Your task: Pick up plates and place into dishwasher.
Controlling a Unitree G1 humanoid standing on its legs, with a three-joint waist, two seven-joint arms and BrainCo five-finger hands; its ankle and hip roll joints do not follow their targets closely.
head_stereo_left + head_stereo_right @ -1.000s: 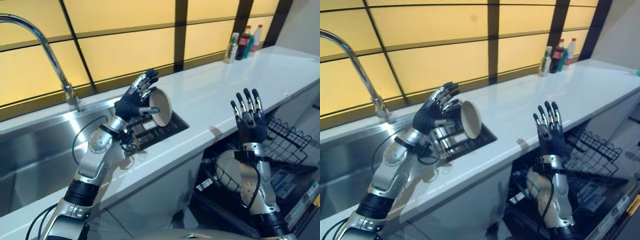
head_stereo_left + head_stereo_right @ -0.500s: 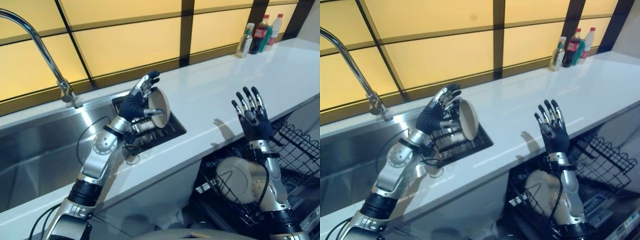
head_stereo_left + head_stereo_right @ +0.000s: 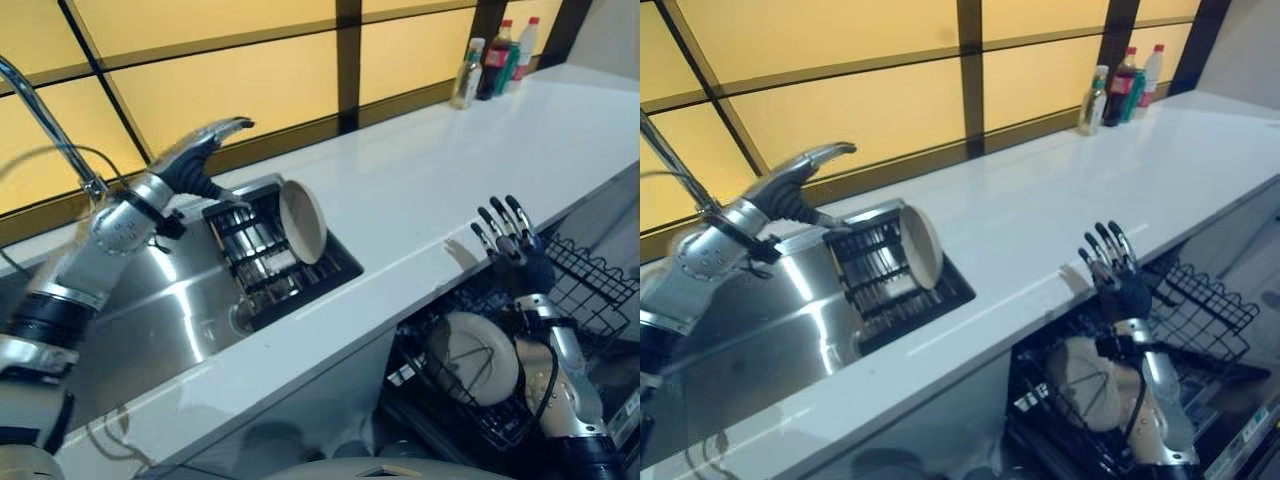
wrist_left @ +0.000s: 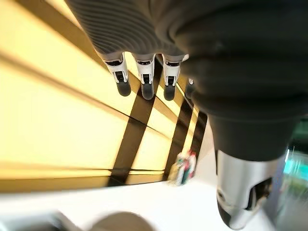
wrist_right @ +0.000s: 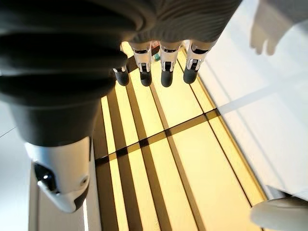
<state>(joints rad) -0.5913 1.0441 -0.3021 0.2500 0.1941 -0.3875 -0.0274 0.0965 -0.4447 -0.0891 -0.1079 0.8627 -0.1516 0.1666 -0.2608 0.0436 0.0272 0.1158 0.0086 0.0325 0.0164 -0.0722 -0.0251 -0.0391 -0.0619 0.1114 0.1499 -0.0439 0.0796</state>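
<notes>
Left eye view looks down on a long white countertop (image 3: 450,180) with a stainless steel sink (image 3: 150,310) set into its left end. A black slatted drying rack (image 3: 270,260) sits at the sink's right edge, and a round cream plate (image 3: 302,220) stands on edge in it, tilted. The robot's left hand (image 3: 205,145) is raised above the sink, just left of the rack and apart from the plate, its fingers straight and holding nothing. Below the counter's front edge, a second cream plate (image 3: 470,357) stands in the black wire dishwasher rack (image 3: 580,270). The right hand (image 3: 515,245) is held upright above that rack, fingers spread apart and empty. Several coloured bottles (image 3: 495,62) stand at the counter's far right corner.
</notes>
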